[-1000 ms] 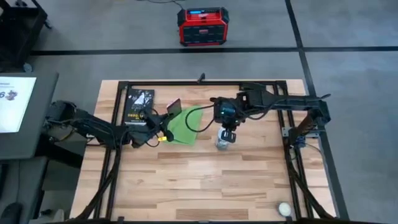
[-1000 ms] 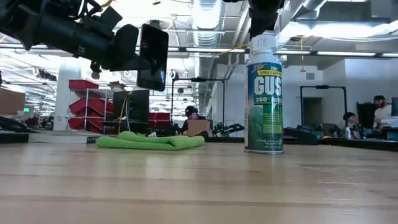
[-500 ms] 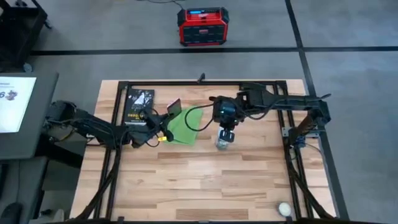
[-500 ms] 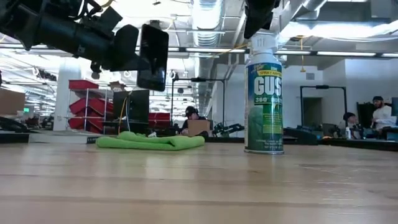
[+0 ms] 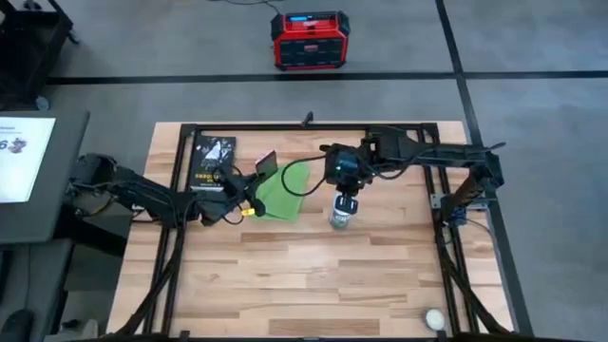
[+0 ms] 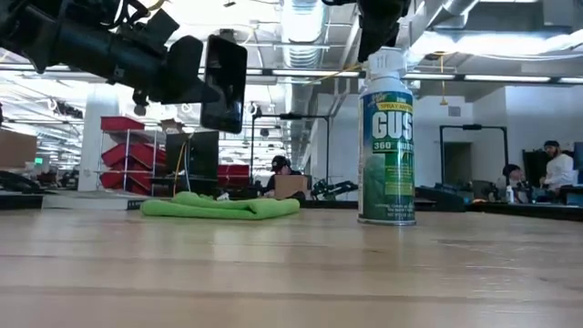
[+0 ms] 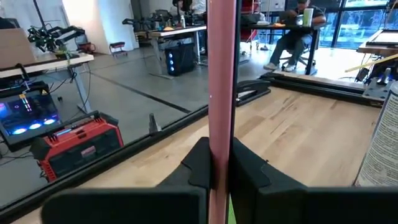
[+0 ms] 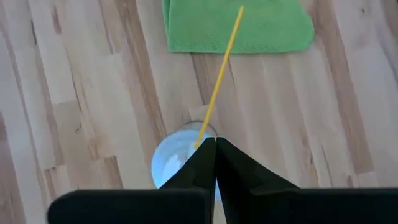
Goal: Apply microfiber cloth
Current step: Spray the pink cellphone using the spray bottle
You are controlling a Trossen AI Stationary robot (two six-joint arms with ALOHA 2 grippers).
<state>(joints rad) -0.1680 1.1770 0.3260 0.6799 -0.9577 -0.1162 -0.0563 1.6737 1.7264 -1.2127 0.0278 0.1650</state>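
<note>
The lime-green microfiber cloth lies folded and flat on the table, far of centre; it also shows in the low view and the right wrist view. My left gripper is shut on a dark phone with a pink edge, held in the air just left of the cloth. A spray can stands upright to the right of the cloth. My right gripper is shut just above the can's top, beside its thin yellow straw. My left gripper pinches the phone's two flat faces between its two fingers, at the phone's near end. The fingers come level from the table's left. The phone stands on edge, lifted clear of the table. My right gripper: I cannot tell whether its shut tips touch the can's top.
A black book with yellow lettering lies at the far left of the table. A small white ball sits at the near right corner. Bare wood fills the near half. A red box stands on the floor beyond.
My right gripper, still shut, has stayed just above the can. The can, the cloth and the held phone have stayed where they were.
</note>
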